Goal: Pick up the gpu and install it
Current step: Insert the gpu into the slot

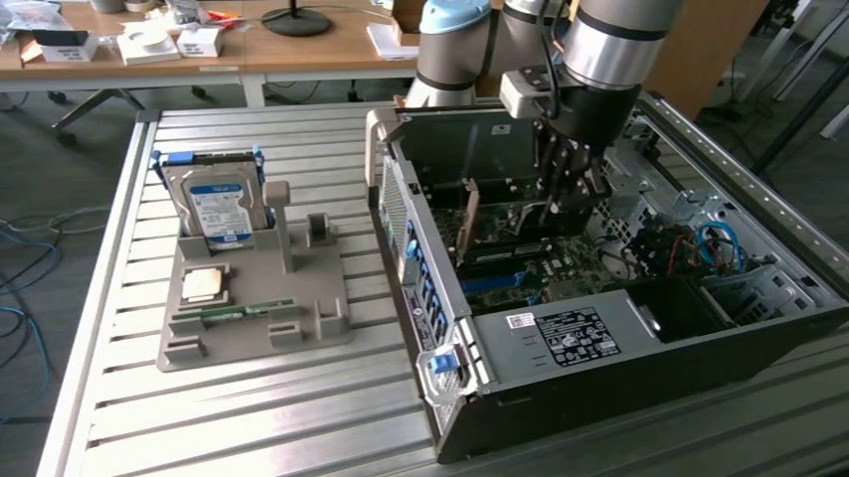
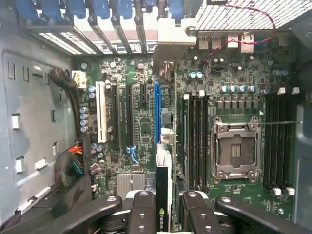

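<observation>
Gripper point(image 2: 168, 212) clamping gpu point(image 2: 162, 183), thin dark card edge-on

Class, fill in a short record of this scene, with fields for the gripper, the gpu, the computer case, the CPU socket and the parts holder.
gripper: shut on the gpu, reaching into the computer case
gpu: held edge-on over the motherboard, near the blue slot
computer case: lying on its side, open
CPU socket: empty
parts holder: grey, carries a hard drive, a CPU and a RAM stick
</observation>
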Robot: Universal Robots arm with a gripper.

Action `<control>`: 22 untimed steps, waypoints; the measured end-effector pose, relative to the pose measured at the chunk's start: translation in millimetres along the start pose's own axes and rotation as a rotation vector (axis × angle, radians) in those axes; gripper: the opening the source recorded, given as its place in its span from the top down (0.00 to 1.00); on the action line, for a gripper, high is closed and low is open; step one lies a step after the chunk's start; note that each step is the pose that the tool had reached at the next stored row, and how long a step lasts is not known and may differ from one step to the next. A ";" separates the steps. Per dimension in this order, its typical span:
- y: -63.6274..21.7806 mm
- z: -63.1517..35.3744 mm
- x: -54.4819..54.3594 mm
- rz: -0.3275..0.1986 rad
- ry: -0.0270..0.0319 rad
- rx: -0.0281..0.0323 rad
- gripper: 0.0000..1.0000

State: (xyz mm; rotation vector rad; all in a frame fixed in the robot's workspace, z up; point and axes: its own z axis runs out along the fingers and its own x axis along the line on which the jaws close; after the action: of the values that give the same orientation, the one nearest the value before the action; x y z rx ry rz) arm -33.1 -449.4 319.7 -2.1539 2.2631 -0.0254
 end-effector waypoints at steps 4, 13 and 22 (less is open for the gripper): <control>0.0 0.0 3.2 0.000 -0.0001 0.0005 0.74; 1.2 4.5 7.5 0.000 -0.0002 0.0023 0.74; 3.0 16.0 8.6 0.000 -0.0002 0.0024 0.74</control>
State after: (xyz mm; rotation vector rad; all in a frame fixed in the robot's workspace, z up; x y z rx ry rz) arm -36.2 -457.9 303.7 -2.1526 2.2618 -0.0280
